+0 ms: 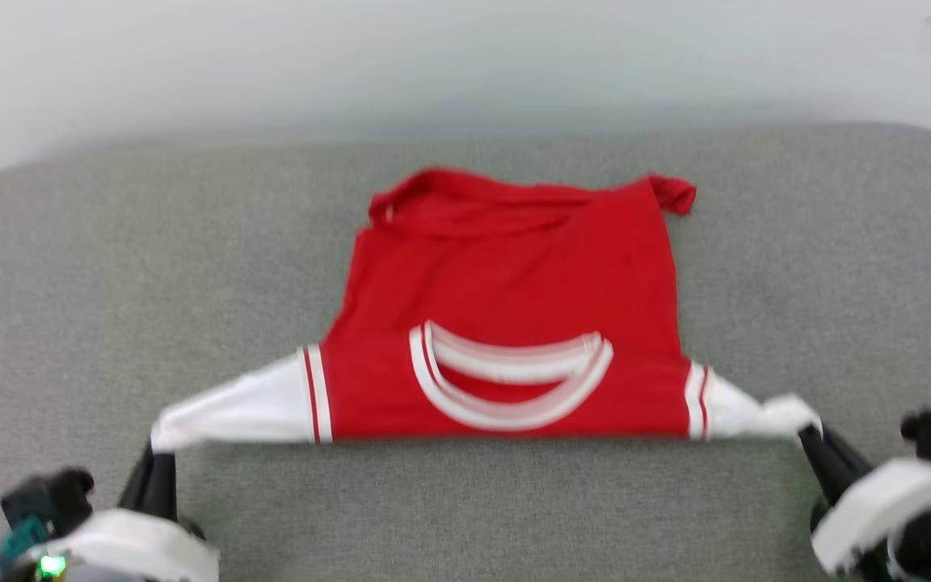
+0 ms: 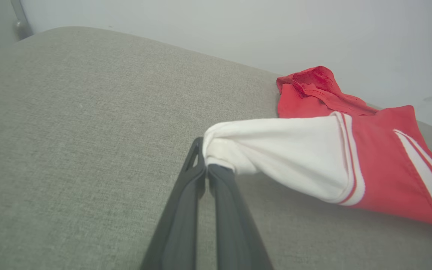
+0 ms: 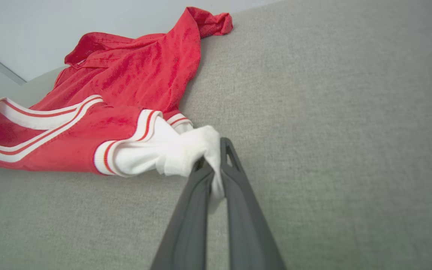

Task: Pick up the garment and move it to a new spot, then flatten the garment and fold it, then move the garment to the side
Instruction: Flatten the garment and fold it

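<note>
Garment (image 1: 506, 283) spans left-right, collar near, hem far and seemingly rumpled.

Legible markings: none found. The garment (image 1: 506, 283) presents plain red cloth and striped trim on its upward face (the head view is somewhat blurred), and no letter, number, label or brand can be read on it.
</note>
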### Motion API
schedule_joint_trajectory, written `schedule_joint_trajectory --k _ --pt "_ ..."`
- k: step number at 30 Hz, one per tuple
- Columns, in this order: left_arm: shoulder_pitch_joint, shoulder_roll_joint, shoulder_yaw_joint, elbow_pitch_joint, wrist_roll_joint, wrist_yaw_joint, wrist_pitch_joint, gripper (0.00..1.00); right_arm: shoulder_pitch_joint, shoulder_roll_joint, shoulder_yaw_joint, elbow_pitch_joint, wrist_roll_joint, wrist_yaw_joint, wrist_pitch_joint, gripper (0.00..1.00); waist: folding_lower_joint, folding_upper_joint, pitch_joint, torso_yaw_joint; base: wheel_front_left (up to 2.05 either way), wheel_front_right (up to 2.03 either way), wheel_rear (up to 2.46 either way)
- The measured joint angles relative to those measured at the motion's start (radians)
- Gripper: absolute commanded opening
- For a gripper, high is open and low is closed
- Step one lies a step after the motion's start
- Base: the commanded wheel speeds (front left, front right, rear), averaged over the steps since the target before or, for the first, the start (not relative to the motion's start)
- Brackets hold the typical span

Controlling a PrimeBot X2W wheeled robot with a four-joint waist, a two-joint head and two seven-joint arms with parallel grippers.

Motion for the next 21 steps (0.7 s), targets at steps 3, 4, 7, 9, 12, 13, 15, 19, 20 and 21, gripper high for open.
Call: schedule_joint_trajectory --k 3,4,7,9,12,13,15,19,20,21 --pt "0.090 0.007 -0.011 -0.058 -0.005 0.033 0.036 0.00 0.107 0.022 -0.059 -0.034 -0.030 0.000 0.023 0.00 -0.0001 0.0000 -0.039 0.003 0.00 0.00 0.00" --pt "0.119 0.008 -0.012 -0.075 -0.007 0.041 0.044 0.00 0.142 0.033 -0.082 -0.044 -0.038 0.000 0.032 0.00 0.0000 0.0000 -0.051 0.005 0.00 0.00 0.00" --pt "0.183 0.016 -0.017 -0.116 -0.009 0.068 0.072 0.00 0.241 0.065 -0.135 -0.083 -0.084 0.000 0.065 0.00 0.0000 0.0000 -0.081 0.011 0.00 0.00 0.00" --pt "0.213 0.020 -0.023 -0.138 -0.009 0.079 0.086 0.00 0.297 0.083 -0.166 -0.109 -0.133 0.000 0.091 0.00 0.0000 0.0000 -0.096 0.018 0.00 0.00 0.00" --pt "0.245 0.021 -0.036 -0.163 -0.005 0.092 0.090 0.00 0.366 0.102 -0.195 -0.145 -0.235 0.000 0.134 0.33 0.0000 0.0000 -0.109 0.030 0.00 0.00 0.00" --pt "0.252 0.021 -0.040 -0.172 -0.002 0.094 0.090 0.00 0.380 0.115 -0.207 -0.160 -0.259 0.000 0.148 0.52 0.0000 0.0000 -0.111 0.033 0.00 0.00 0.00" --pt "0.258 0.017 -0.048 -0.189 0.005 0.102 0.088 0.00 0.402 0.139 -0.226 -0.194 -0.298 0.000 0.170 1.00 0.0001 0.0000 -0.113 0.039 0.00 0.00 0.00" --pt "0.255 0.014 -0.067 -0.226 0.028 0.103 0.083 0.00 0.407 0.184 -0.286 -0.279 -0.326 0.000 0.181 1.00 0.0001 0.0000 -0.108 0.055 0.00 0.00 0.00" --pt "0.251 0.014 -0.071 -0.236 0.034 0.103 0.080 0.00 0.403 0.196 -0.310 -0.294 -0.326 0.000 0.182 1.00 0.0002 0.0000 -0.106 0.060 0.00 0.00 0.00" --pt "0.245 0.014 -0.074 -0.246 0.040 0.103 0.077 0.00 0.395 0.207 -0.334 -0.309 -0.326 0.000 0.183 1.00 0.0001 0.0000 -0.103 0.066 0.00 0.00 0.00"
